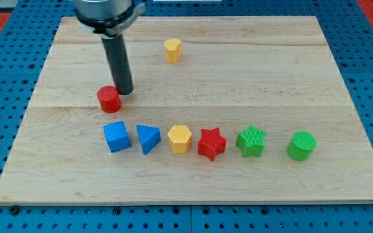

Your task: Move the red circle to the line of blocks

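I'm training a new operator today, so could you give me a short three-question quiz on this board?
1. True or false: my tip stands just to the view's right of the red circle.
2. Which block starts the line at the view's left? A) green circle B) blue cube C) red star
3. Fill in: the block alone near the view's top is coloured ____.

Key: 1 true; 2 B; 3 yellow, the yellow block.
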